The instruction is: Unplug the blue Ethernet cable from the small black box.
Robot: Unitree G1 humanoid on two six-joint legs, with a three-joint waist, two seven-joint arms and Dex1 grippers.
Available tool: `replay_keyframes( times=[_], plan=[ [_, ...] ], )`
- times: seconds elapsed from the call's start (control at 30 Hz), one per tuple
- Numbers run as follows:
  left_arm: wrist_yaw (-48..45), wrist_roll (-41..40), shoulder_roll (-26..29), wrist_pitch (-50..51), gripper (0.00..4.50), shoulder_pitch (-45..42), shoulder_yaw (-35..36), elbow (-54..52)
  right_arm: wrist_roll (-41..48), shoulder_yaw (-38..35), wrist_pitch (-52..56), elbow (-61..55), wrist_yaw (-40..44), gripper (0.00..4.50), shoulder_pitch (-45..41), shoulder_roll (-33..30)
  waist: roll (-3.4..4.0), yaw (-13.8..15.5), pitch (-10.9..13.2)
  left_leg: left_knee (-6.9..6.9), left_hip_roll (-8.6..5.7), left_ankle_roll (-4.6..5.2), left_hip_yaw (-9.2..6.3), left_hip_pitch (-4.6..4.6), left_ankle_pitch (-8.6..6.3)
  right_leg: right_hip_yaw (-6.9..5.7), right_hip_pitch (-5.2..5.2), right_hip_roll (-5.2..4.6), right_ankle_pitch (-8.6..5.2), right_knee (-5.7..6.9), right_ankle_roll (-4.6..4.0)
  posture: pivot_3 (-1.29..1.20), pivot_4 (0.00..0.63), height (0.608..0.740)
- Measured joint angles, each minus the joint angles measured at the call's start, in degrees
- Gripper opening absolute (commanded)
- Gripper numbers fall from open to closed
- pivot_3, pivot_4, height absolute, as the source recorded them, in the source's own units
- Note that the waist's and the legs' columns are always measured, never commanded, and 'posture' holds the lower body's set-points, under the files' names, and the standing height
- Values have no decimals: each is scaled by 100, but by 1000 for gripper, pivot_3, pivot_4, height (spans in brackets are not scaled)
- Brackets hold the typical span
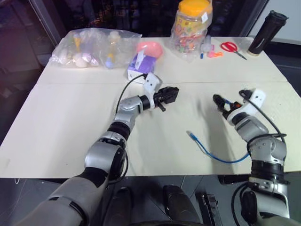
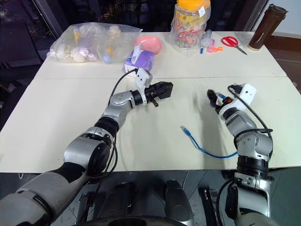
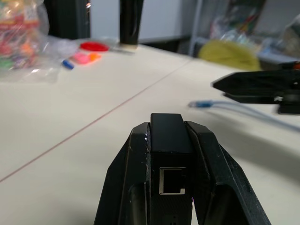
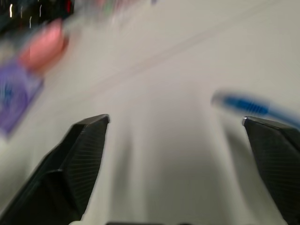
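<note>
My left gripper [image 3: 171,136] is shut on the small black box [image 3: 171,154], held just above the middle of the table; the box's port faces the wrist camera and is empty. From the head, the left gripper [image 1: 170,95] points level toward the right. The blue Ethernet cable [image 1: 207,151] lies loose on the table near the front edge, its clear plug end [image 1: 189,134] free and apart from the box. My right gripper [image 1: 220,102] stands open beyond the cable at the right, nothing between its fingers [image 4: 89,150]. The cable [image 4: 246,105] lies ahead of it.
A purple tissue box [image 1: 140,64] and a pink object [image 1: 151,49] sit behind the left gripper. A clear bag of items [image 1: 91,46] is at the back left. At the back right are a candy jar [image 1: 190,26], red scissors [image 1: 230,46] and a dark bottle [image 1: 266,33].
</note>
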Motion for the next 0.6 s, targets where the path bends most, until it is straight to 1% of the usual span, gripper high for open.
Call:
replay_keyframes(
  times=[0.1,0.2,0.27,0.3,0.33,0.47,0.53,0.6],
  plan=[
    [180,146,-39,-188,503,1,-86,165,16,221,253,-806,125,4449,461,23,0,-2,0,2,-1,0,0,-1,0,0,0,0,-1,-1,1,0,150,739],
    [223,210,-37,-250,503,19,-125,264,43,176,302,-1302,145,4449,657,79,0,-10,0,4,-1,0,0,0,0,0,1,1,-1,-2,1,0,150,739],
    [256,268,-25,-359,1522,66,-156,286,50,73,280,-1477,126,4500,733,182,-1,-6,0,4,0,0,-1,5,0,0,5,2,-1,-2,1,0,150,739],
    [256,289,-13,-408,1772,88,-174,327,52,36,272,-1515,107,4500,752,205,0,-7,0,4,0,0,0,5,0,0,6,2,-1,-2,1,0,150,739],
    [240,320,-1,-457,2231,127,-192,352,49,-31,261,-1547,87,4500,778,229,-1,-2,0,4,0,0,-1,5,0,0,6,2,-1,-2,1,0,150,739],
    [160,319,18,-395,3831,147,-185,430,-2,-123,200,-1558,39,4500,809,308,0,2,0,4,0,0,-1,4,0,0,6,2,-1,-2,1,0,150,739],
    [25,262,83,-264,3831,144,-161,407,-5,-143,185,-1627,55,4500,887,314,0,-1,0,3,0,0,-1,4,0,0,5,2,-1,-2,1,0,150,739],
    [-207,167,262,-61,3831,143,-106,273,-1,-183,150,-1773,151,4500,1052,313,0,-17,0,1,1,0,-1,5,0,0,4,4,-1,-1,1,0,150,739]
  ],
)
